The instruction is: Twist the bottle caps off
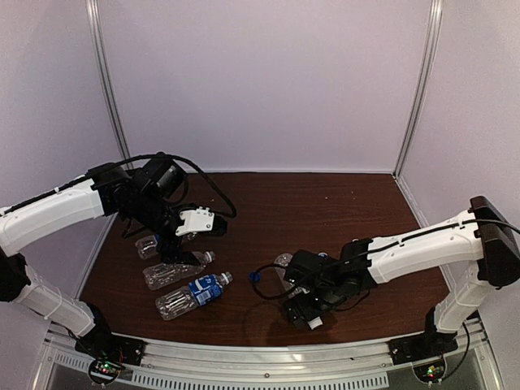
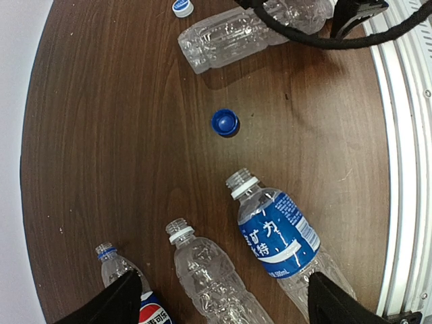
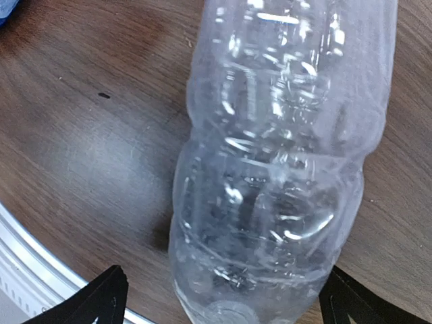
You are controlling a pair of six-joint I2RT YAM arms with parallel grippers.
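Black fingers of the right gripper stand spread wide on either side of the crinkled clear bottle and pinch nothing. In the right wrist view the bottle lies flat on the wooden table. Its long axis runs from 6 o'clock, between the fingertips, up toward 12 to 1 o'clock, so the jaws straddle its width. That view does not show which end bears a cap.

In the overhead view this bottle lies at about 4 o'clock from the left gripper and well apart from it. The left gripper hangs spread and empty. Just ahead of it lie three bottles with bare necks: the Pepsi bottle, the plain bottle and the blue-labelled bottle. A dark blue cap and a white cap rest loose on the wood beyond them.

The right arm looks much the nearer to the remaining bottle. Closing where it is would likely take the body, not the neck.
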